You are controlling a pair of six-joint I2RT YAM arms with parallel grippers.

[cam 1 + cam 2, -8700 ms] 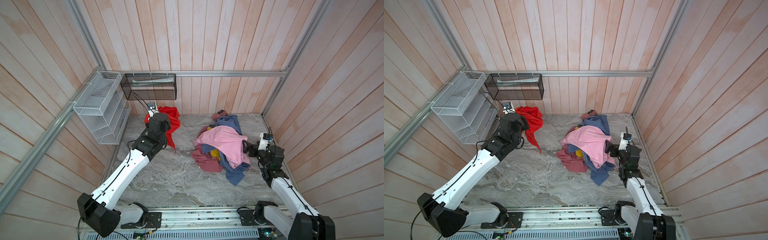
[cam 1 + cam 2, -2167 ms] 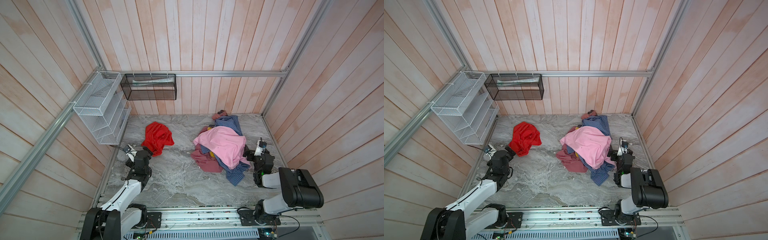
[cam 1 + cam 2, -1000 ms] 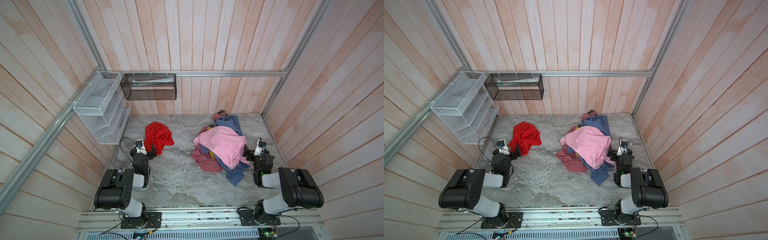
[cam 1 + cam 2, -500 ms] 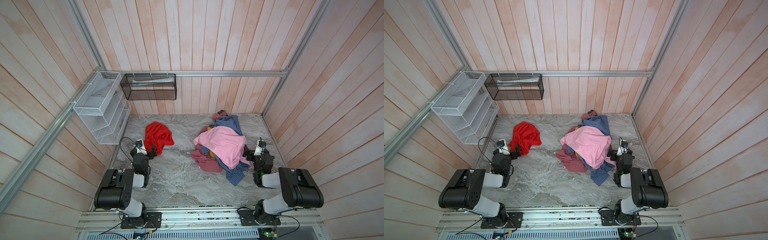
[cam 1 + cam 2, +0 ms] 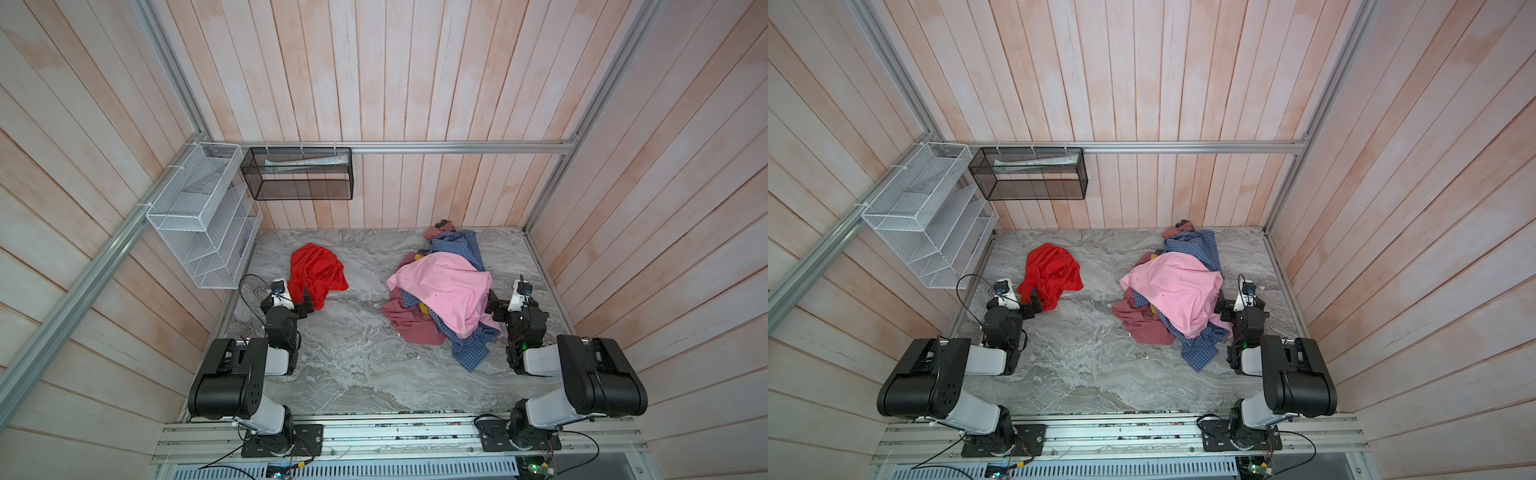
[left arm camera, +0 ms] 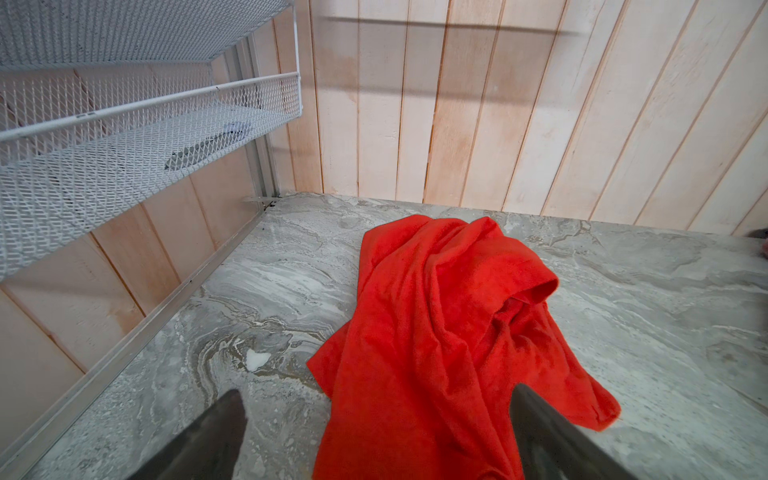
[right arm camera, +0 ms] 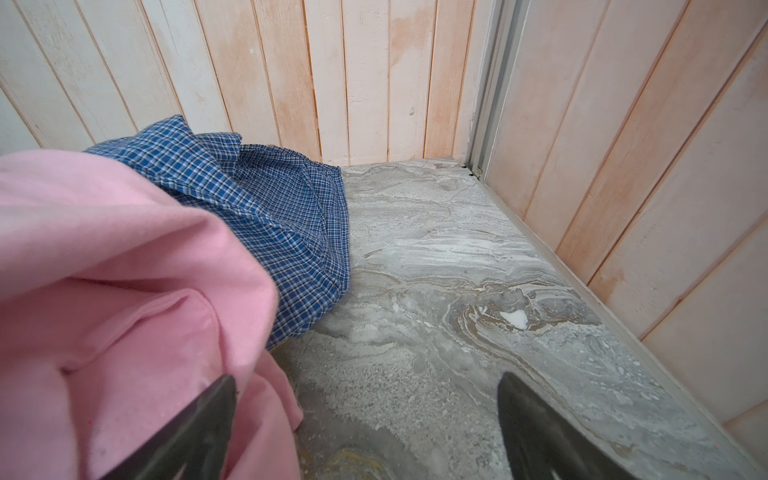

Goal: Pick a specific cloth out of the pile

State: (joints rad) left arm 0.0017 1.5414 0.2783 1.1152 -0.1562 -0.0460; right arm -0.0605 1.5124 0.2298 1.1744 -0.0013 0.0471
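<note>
Left wrist view: red-orange cloth (image 6: 436, 332) likely limp, light, near left edge of worktop (image 6: 270, 291); pinch raised fold (image 6: 536, 291). Left gripper (image 6: 376, 392), right gripper (image 7: 368, 378) spread, empty.

Both arms sit folded low and compact over their bases in both top views. The left arm (image 5: 232, 376) has its black link doubled back beside the white forearm, and the right arm (image 5: 598, 374) mirrors that pose on the opposite side. The left gripper (image 5: 296, 300) points forward, away from its base and low over the bench with the wrist roughly level, and the left wrist view shows its jaws spread wide with nothing clamped between them. The right gripper (image 5: 501, 305) points the same way at about the same height, its jaws likewise wide apart and gripping nothing.
</note>
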